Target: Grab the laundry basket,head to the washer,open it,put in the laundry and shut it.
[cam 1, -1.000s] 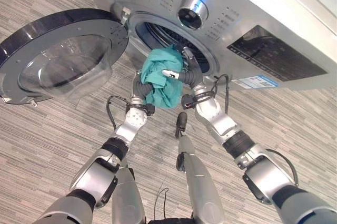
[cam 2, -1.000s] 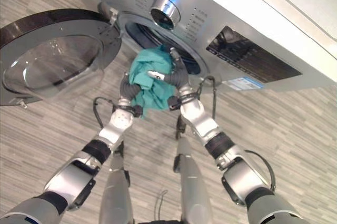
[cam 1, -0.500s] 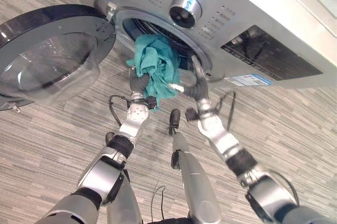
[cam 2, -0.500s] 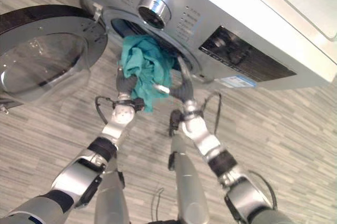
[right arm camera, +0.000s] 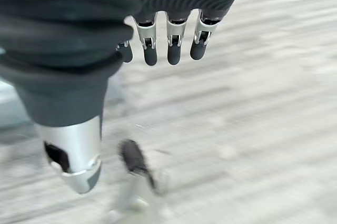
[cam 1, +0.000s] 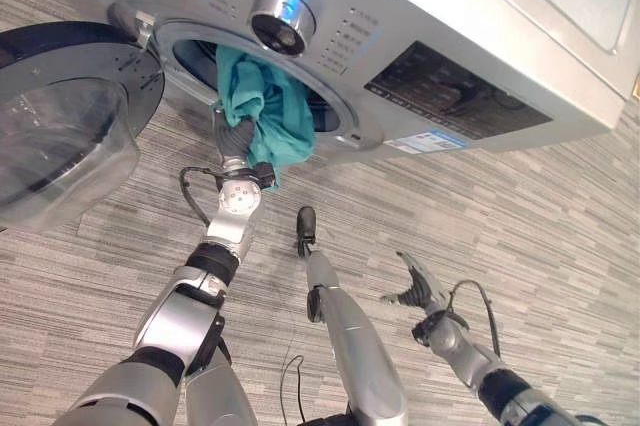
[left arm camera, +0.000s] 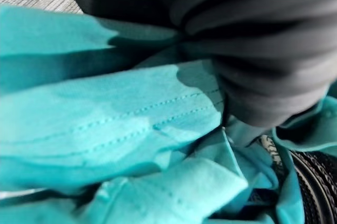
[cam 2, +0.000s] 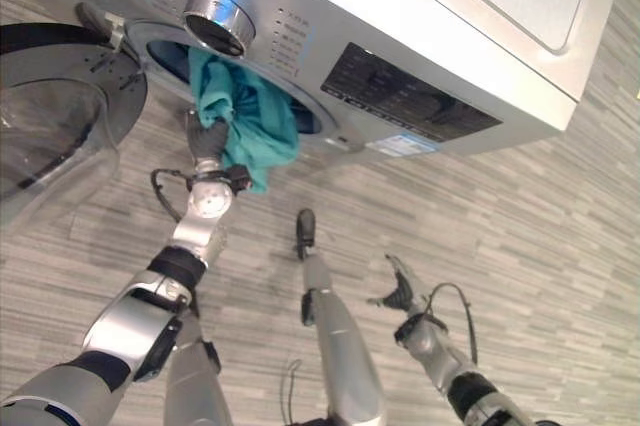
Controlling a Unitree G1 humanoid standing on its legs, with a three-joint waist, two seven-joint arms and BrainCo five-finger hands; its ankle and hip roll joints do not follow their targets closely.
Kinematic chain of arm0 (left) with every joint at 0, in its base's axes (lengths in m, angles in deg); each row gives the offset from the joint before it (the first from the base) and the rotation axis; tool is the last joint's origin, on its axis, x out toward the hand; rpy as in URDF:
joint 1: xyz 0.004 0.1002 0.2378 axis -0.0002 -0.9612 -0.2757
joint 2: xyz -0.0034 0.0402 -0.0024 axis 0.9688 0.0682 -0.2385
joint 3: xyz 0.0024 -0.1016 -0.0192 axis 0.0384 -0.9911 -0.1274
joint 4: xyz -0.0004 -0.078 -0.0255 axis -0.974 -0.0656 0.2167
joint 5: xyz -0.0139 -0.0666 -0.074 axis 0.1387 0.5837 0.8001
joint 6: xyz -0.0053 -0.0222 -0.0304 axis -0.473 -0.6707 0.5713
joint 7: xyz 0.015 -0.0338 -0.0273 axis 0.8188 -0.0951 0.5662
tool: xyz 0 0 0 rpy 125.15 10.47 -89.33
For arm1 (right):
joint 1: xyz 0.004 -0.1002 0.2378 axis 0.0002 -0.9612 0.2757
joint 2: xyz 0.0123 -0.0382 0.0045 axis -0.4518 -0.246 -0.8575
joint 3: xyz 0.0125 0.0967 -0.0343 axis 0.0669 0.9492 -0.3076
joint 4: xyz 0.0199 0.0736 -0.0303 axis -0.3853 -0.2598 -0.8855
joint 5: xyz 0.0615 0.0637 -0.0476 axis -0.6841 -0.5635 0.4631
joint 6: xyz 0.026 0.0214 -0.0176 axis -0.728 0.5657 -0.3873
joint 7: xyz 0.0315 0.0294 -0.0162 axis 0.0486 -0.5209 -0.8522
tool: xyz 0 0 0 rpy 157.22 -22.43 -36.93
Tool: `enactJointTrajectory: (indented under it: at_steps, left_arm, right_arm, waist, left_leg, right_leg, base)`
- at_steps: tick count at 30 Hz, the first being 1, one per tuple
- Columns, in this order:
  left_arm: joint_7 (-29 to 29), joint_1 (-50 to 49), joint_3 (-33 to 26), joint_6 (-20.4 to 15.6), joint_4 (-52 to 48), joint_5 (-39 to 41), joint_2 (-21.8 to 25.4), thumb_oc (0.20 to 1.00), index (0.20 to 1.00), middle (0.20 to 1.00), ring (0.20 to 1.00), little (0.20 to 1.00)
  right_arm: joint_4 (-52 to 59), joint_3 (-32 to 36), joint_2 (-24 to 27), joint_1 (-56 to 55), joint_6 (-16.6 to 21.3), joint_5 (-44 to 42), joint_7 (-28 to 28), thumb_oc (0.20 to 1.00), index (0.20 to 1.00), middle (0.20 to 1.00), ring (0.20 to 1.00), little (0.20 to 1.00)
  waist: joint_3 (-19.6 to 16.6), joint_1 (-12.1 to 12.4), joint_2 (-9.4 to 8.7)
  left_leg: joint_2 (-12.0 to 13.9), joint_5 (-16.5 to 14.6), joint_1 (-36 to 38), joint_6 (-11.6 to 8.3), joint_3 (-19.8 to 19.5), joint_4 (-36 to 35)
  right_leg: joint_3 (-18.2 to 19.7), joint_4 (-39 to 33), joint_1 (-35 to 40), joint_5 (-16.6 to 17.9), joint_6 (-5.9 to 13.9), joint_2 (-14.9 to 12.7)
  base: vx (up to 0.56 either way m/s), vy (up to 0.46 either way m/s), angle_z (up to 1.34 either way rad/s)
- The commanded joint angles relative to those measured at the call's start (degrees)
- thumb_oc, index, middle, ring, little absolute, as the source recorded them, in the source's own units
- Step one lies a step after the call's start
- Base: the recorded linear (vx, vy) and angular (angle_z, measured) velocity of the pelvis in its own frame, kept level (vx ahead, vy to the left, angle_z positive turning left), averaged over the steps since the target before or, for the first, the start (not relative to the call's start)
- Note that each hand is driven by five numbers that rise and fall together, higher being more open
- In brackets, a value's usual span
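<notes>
Left hand (cam 1: 232,136) shoving teal garment (cam 1: 265,111) into washer (cam 1: 420,56) drum opening, fingers closed around cloth, holding it. Half of it hangs over rim below fingers. Push deeper before closing door (cam 1: 65,116). Right hand (cam 1: 418,288) low over floor, fingers spread, empty.

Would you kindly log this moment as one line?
left robot hand: holding teal cloth at washer opening | right robot hand: open, low, empty | door: open
</notes>
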Motion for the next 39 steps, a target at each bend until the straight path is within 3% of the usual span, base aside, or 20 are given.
enactJointTrajectory:
  at_steps: [1, 8, 14, 18, 21, 24, 28, 31, 33, 34, 39]
  left_arm:
    - [5.0, 6.2, -0.2, -4.1, 3.0, 5.0, -0.7, 0.2, 0.2, 0.2, 0.2, 0.2]
    - [10.7, 9.7, 1.3, -2.4, 4.5, 12.2, -4.0, 0.2, 0.2, 0.2, 0.2, 0.2]
    - [12.5, 10.1, 2.4, -2.2, 4.9, 12.5, -5.1, 0.2, 0.2, 0.2, 0.2, 0.2]
    - [11.8, 12.2, -0.4, -2.5, 8.2, 15.0, -5.4, 0.2, 0.2, 0.2, 0.2, 0.2]
    - [10.9, 14.7, -2.8, -2.6, 10.8, 16.4, -4.0, 0.2, 0.2, 0.2, 0.2, 0.2]
    - [9.4, 17.3, -8.2, -2.9, 14.1, 18.6, 2.8, 0.2, 0.2, 0.2, 0.2, 0.2]
    - [8.4, 18.9, -9.9, -3.3, 15.0, 19.9, 6.3, 0.2, 0.2, 0.2, 0.2, 0.2]
    - [8.3, 19.4, -10.1, -3.4, 15.3, 20.0, 7.0, 0.2, 0.2, 0.2, 0.2, 0.2]
    - [7.8, 21.9, -9.7, -3.5, 15.6, 20.6, 8.2, 0.2, 0.2, 0.2, 0.2, 0.2]
    - [7.5, 24.6, -9.6, -3.7, 15.8, 21.8, 8.8, 0.2, 0.2, 0.2, 0.2, 0.2]
    - [7.9, 29.4, -9.6, -4.4, 15.2, 25.6, 10.2, 0.2, 0.2, 0.2, 0.2, 0.2]
  right_arm:
    - [-9.3, 1.9, -2.1, 1.2, -2.8, -3.8, 0.7, 1.0, 1.0, 1.0, 1.0, 1.0]
    - [-19.4, 5.4, -3.3, 1.1, -4.3, -9.2, 2.1, 1.0, 1.0, 1.0, 1.0, 1.0]
    - [-18.8, 5.1, -3.1, 1.1, -3.8, -10.0, 2.9, 1.0, 1.0, 1.0, 1.0, 1.0]
    - [-15.7, 4.1, -3.4, 1.7, -2.4, -10.8, 2.9, 1.0, 1.0, 1.0, 1.0, 1.0]
    - [-13.5, 3.7, -3.8, 2.0, -1.8, -11.3, 2.6, 1.0, 1.0, 1.0, 1.0, 1.0]
    - [-6.1, 2.2, -5.2, 1.5, 1.0, -13.2, 3.2, 1.0, 1.0, 1.0, 1.0, 1.0]
    - [-1.7, 1.6, -5.2, 1.4, 2.3, -14.8, 3.4, 1.0, 1.0, 1.0, 1.0, 1.0]
    - [-0.8, 1.5, -5.2, 1.3, 2.6, -15.2, 3.4, 1.0, 1.0, 1.0, 1.0, 1.0]
    - [0.3, 1.0, -4.6, 1.4, 3.0, -15.9, 3.1, 1.0, 1.0, 1.0, 1.0, 1.0]
    - [0.7, 1.0, -3.9, 1.4, 3.2, -16.4, 2.9, 1.0, 1.0, 1.0, 1.0, 1.0]
    - [0.9, 1.6, -2.4, 1.1, 3.0, -16.7, 2.2, 1.0, 1.0, 1.0, 1.0, 1.0]
  waist:
    - [-1.3, -0.5, 2.05]
    - [-2.5, -0.9, 2.42]
    - [-2.9, -1.2, 2.39]
    - [-3.2, -1.8, 1.58]
    - [-3.4, -2.5, 0.91]
    - [-3.8, -4.0, -1.54]
    - [-3.5, -4.5, -2.96]
    - [-3.5, -4.6, -3.19]
    - [-2.9, -4.8, -3.48]
    - [-2.8, -4.8, -3.12]
    - [-2.6, -5.4, -2.63]
  left_leg:
    - [-0.4, 2.6, -5.5, 3.75, -1.5, -0.6]
    - [-0.5, 2.6, -5.3, 3.69, -1.4, -0.7]
    - [-0.4, 2.7, -5.0, 3.62, -1.1, -0.6]
    - [-0.2, 2.6, -5.0, 3.46, -0.9, -0.5]
    - [0.1, 2.4, -5.2, 3.35, -0.7, -0.4]
    - [1.3, 1.9, -5.7, 3.07, -0.2, -0.2]
    - [2.1, 1.6, -6.7, 3.16, -0.2, 0.7]
    - [2.2, 1.3, -7.2, 3.2, -0.5, 1.3]
    - [2.3, 0.2, -9.1, 3.41, -1.2, 3.6]
    - [2.7, -2.4, -10.2, 3.51, -2.3, 5.4]
    - [2.3, -4.2, -15.0, 4.05, -4.2, 9.6]
  right_leg:
    - [-0.6, 4.4, 4.8, -12.9, 7.63, -2.9]
    - [-0.1, 4.4, 4.6, -12.8, 7.61, -2.6]
    - [0.5, 4.1, 4.5, -12.7, 7.59, -2.3]
    - [1.1, 3.9, 4.2, -12.6, 7.49, -1.8]
    - [1.5, 3.8, 3.9, -12.5, 7.45, -1.4]
    - [2.6, 3.3, 2.7, -12.0, 7.5, 0.0]
    - [2.6, 4.1, 1.2, -12.5, 7.23, 0.7]
    - [2.7, 4.6, 0.7, -12.8, 7.1, 0.8]
    - [2.4, 6.9, -1.2, -13.8, 6.8, 0.9]
    - [2.6, 9.0, -2.5, -16.0, 6.86, 1.4]
    - [2.2, 12.8, -6.9, -17.8, 6.61, 1.6]
  base:
    - [0.02, -0.011, -0.04]
    - [0.0, -0.005, 0.0]
    - [0.0, -0.002, -0.01]
    - [0.01, -0.019, -0.05]
    - [0.01, -0.02, -0.05]
    - [0.02, -0.049, -0.22]
    - [0.02, -0.071, -0.21]
    - [0.0, -0.044, -0.08]
    - [0.04, -0.05, -0.04]
    - [0.09, -0.035, 0.05]
    - [0.01, -0.04, 0.11]
